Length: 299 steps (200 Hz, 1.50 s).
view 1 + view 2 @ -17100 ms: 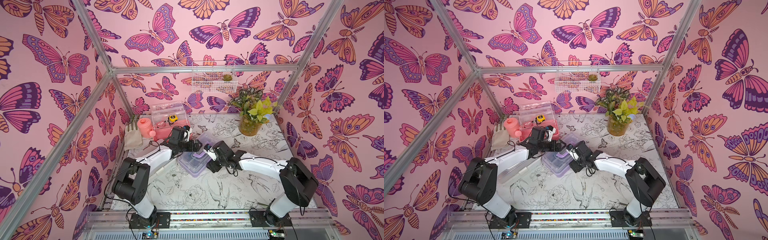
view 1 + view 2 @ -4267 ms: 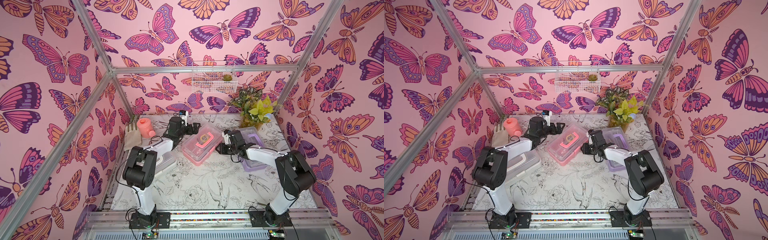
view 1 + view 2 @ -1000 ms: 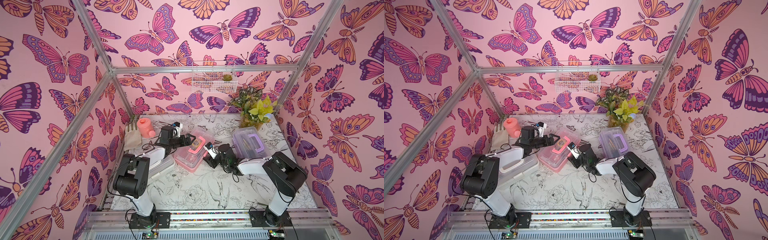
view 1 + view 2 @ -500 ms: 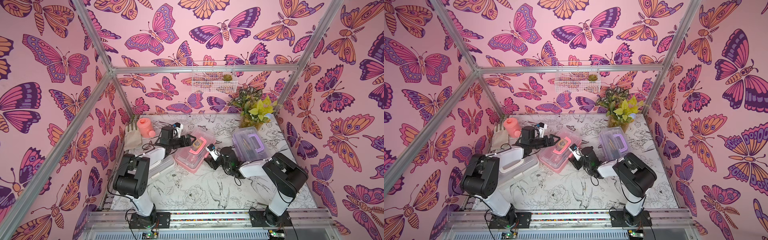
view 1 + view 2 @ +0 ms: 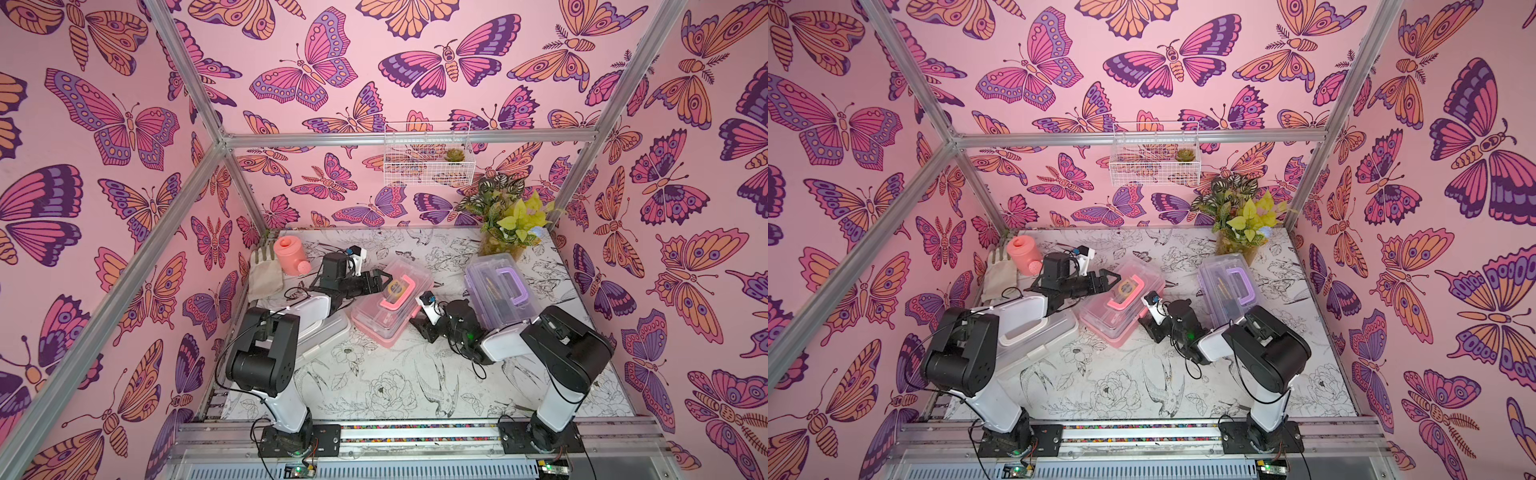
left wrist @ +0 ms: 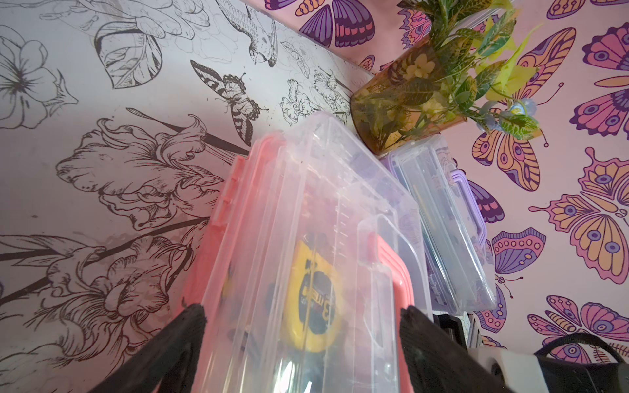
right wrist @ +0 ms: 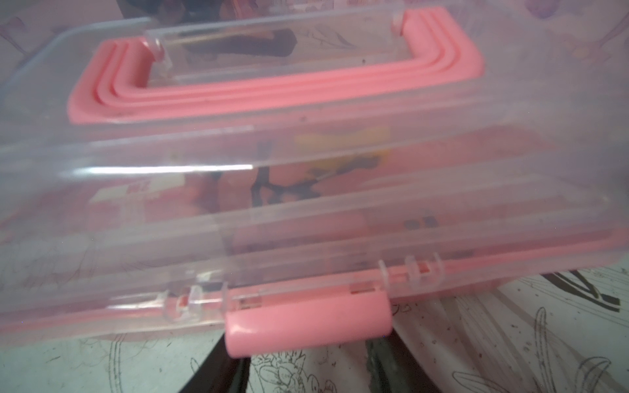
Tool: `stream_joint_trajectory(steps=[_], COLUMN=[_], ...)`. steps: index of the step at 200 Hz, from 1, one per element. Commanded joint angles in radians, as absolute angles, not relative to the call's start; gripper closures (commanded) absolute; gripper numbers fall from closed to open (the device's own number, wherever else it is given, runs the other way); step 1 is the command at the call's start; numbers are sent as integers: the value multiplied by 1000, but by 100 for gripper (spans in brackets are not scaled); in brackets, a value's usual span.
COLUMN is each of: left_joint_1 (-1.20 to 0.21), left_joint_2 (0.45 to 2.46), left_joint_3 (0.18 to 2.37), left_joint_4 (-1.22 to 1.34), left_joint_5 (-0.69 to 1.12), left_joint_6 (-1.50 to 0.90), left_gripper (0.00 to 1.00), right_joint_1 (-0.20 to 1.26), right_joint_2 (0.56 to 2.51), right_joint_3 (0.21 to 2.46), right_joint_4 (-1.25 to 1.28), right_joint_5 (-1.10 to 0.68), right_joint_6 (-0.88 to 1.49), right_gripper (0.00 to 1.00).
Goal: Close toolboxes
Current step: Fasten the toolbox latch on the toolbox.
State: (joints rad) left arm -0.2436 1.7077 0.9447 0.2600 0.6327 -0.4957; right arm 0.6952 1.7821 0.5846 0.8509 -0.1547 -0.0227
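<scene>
The pink toolbox (image 5: 392,305) lies askew in the middle of the counter (image 5: 374,386), between the two tools. Its clear lid is down over the base, and a yellow tape measure (image 6: 313,299) shows through it. Its pink latch (image 7: 308,325) hangs just ahead of the right tool (image 7: 306,364), whose fingers stand partly apart most likely with the latch between them. The flap looks a little proud of the base (I cannot tell whether it has clicked home). The left tool (image 5: 381,279) is spread wide over the lid, across the box from the right tool, and holds nothing. Whether it rests on the plastic I cannot tell.

The purple toolbox (image 5: 498,291) sits behind the right tool, beside its arm, with its lid down. The white toolbox (image 5: 1034,332) lies on the near side of the left tool, under that arm, with its lid flat. All three lids appear shut, so I judge that only latching is left, the pink latch first.

Nothing stands between the right tool and that latch. Behind the left tool's wrist are a pink watering can (image 5: 289,255) and pale gloves (image 5: 266,276). A potted plant (image 5: 509,224) stands past the purple toolbox, right up against it.
</scene>
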Motion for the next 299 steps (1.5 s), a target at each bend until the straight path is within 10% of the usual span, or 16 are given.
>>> stream_joint_trajectory(steps=[1,299], left_joint_1=[-247,-276], left_joint_2=[1703,1693], left_joint_3=[940,972], left_joint_4=[241,168], left_joint_5=[645,666], left_joint_6=[-489,-491], left_gripper=[9,10], right_joint_1=[693,692], right_joint_2=[1771,1580], right_joint_3=[584,612], right_joint_4=[878,580], right_joint_5=[-178,-266], right_joint_6=[1,-7], right_gripper=[63,65])
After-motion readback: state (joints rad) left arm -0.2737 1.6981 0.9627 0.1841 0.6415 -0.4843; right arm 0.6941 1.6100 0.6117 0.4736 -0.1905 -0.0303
